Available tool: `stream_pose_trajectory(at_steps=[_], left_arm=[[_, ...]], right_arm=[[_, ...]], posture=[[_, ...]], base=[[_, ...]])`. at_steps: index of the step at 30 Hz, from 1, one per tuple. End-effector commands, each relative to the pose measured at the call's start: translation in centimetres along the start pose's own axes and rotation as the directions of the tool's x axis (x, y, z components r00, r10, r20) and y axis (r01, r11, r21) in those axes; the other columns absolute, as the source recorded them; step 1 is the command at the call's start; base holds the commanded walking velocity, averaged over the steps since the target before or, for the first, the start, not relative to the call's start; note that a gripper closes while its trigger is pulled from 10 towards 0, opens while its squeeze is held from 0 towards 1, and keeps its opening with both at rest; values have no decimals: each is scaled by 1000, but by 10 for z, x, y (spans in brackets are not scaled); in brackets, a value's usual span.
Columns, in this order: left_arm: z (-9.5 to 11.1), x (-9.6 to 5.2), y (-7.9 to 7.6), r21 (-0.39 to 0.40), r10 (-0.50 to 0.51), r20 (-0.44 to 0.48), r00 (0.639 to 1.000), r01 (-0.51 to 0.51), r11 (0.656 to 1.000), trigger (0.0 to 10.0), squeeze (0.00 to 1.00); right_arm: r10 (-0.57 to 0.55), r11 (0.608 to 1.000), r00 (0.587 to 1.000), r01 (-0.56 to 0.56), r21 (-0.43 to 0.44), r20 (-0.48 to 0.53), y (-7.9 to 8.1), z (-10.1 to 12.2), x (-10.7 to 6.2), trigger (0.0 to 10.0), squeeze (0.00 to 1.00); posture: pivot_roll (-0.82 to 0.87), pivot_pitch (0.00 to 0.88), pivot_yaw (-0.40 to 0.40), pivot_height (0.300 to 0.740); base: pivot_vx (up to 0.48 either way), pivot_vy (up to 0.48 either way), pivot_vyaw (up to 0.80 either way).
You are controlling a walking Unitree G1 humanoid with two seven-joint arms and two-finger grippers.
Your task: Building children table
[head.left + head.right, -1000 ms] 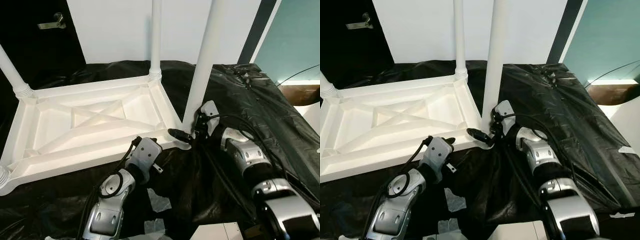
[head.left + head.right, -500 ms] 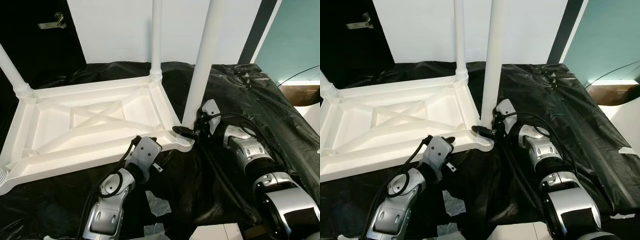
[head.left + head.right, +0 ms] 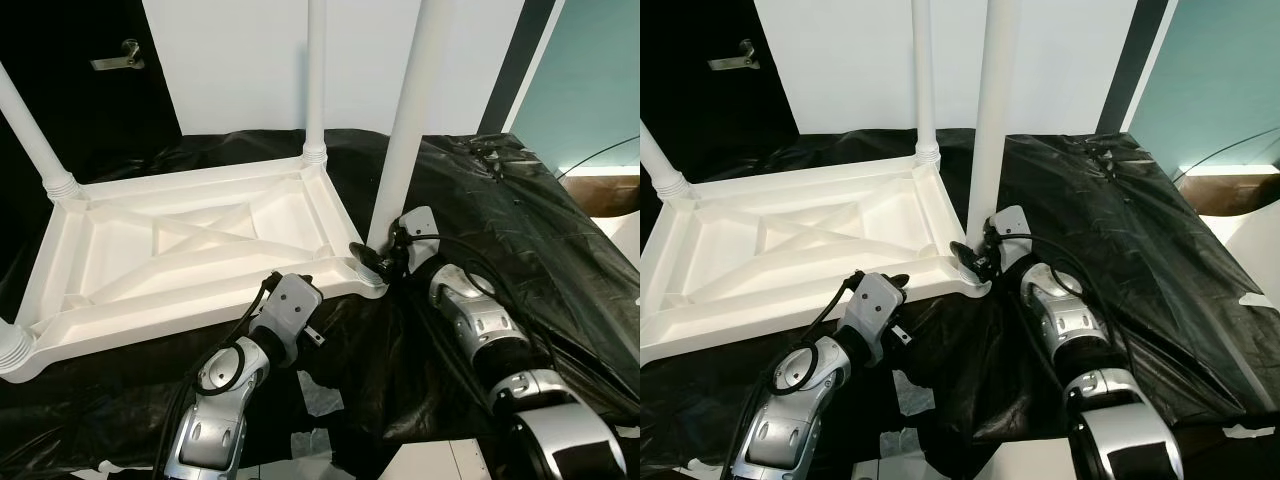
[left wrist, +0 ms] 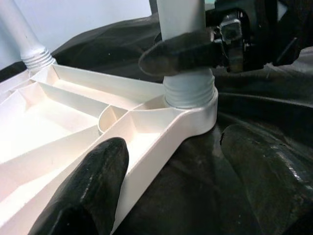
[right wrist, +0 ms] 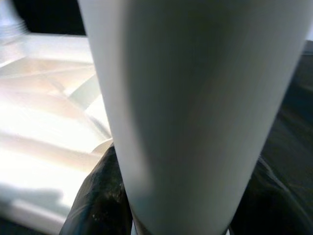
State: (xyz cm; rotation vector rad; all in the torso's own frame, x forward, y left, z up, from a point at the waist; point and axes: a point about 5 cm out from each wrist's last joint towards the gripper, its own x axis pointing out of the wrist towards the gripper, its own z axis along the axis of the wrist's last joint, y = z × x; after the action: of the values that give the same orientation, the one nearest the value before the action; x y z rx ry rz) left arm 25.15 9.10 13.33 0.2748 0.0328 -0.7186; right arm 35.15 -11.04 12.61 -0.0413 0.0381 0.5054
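Observation:
The white children's table (image 3: 190, 300) lies upside down on black sheeting, with its legs pointing up. My right gripper (image 3: 375, 262) is shut on the near right leg (image 3: 405, 140) just above its threaded collar (image 4: 190, 93), which sits in the table's corner socket. The leg spans the space between the right fingers (image 5: 100, 196). My left gripper (image 4: 181, 181) is open astride the table's near rim, close to that corner. One left finger (image 4: 90, 196) is over the ribbed underside and the other (image 4: 266, 169) is over the sheeting. In the eye views the left wrist (image 3: 290, 310) hides those fingers.
Three other legs stand upright: far right (image 3: 316, 80), far left (image 3: 40, 140) and near left (image 3: 12, 350). Black plastic sheeting (image 3: 520, 220) covers the surface. Clear plastic scraps (image 3: 320, 395) and a white box (image 3: 440, 465) lie near the front edge. A dark door with a handle (image 3: 118, 58) is behind.
The whole picture has shifted, so the camera moved. My right gripper stays clamped on the leg's base and its forearm has swung closer in under the leg. The left arm holds its place.

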Motion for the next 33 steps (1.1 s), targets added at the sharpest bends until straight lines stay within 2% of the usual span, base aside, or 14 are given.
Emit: stream_pose_trajectory(at_steps=[1, 3, 5, 6, 9, 12, 14, 16, 17, 24, 25, 26, 27, 33], left_arm=[[0, 0, 7, 1, 93, 5, 996, -93, 996, 10000, 0], [0, 0, 8, 1, 94, 6, 996, -94, 996, 10000, 0], [1, 0, 7, 0, 97, 7, 995, -97, 995, 10000, 0], [1, 0, 7, 0, 97, 7, 995, -97, 995, 10000, 0], [0, -1, 7, 0, 100, 6, 995, -100, 995, 10000, 0], [0, -1, 7, 0, 100, 6, 995, -100, 995, 10000, 0], [0, -1, 7, 2, 99, 5, 995, -99, 995, 10000, 0], [-1, -2, 7, 2, 100, 5, 995, -100, 995, 10000, 0], [-1, -2, 7, 1, 103, 4, 995, -103, 995, 10000, 0], [-1, -1, 6, -2, 105, 5, 994, -105, 994, 10000, 0], [-1, -1, 6, -3, 105, 5, 994, -105, 994, 10000, 0], [-1, -1, 6, -3, 105, 5, 994, -105, 994, 10000, 0], [-2, -1, 5, -3, 104, 5, 995, -104, 995, 10000, 0], [-3, -3, 4, -5, 96, 0, 995, -96, 995, 10000, 0]], right_arm=[[-140, 987, 984, 147, 59, -109, -3, -25, -9, 10000, 0], [-183, 978, 977, 192, 81, -112, -1, -26, -10, 10000, 0], [-274, 951, 955, 287, 115, -114, 6, -27, -11, 10000, 0], [-274, 951, 955, 287, 115, -114, 6, -27, -11, 10000, 0], [-274, 950, 958, 284, 134, -85, 23, -23, -8, 10000, 0], [-270, 952, 960, 277, 129, -70, 24, -20, -10, 10000, 0], [-310, 942, 949, 315, 117, -66, 16, -17, -14, 10000, 0], [-310, 942, 949, 316, 116, -60, 15, -16, -15, 10000, 0], [-310, 941, 949, 314, 122, -51, 14, -14, -16, 10000, 1000], [-279, 953, 960, 278, 123, -6, 14, -8, -19, 10000, 1000], [-229, 967, 973, 224, 119, 30, 14, -3, -20, 10000, 941], [-229, 967, 973, 224, 119, 30, 14, -3, -20, 10000, 941], [-176, 979, 983, 169, 112, 58, 10, 0, -23, 10000, 0], [37, 998, 993, -42, 48, 109, -5, 9, -30, 10000, 0]], posture=[[124, 0, -25, 740], [125, 0, -25, 740], [125, 0, -23, 740], [125, 0, -23, 740], [125, 0, -22, 740], [126, 0, -24, 740], [129, 0, -37, 740], [129, 0, -37, 740], [128, 0, -39, 740], [129, 0, -44, 740], [129, 0, -44, 740], [129, 0, -44, 740], [129, 0, -42, 740], [125, 0, -32, 740]], base=[[0, 0, 0], [0, 0, 0], [0, 0, 0], [0, 0, 0], [0, 0, 0], [0, 0, 0], [0, 0, 0], [0, 0, 0], [0, 0, 0], [0, 0, 0], [0, 0, 0], [0, 0, 0], [0, 0, 0], [0, 0, 0]])
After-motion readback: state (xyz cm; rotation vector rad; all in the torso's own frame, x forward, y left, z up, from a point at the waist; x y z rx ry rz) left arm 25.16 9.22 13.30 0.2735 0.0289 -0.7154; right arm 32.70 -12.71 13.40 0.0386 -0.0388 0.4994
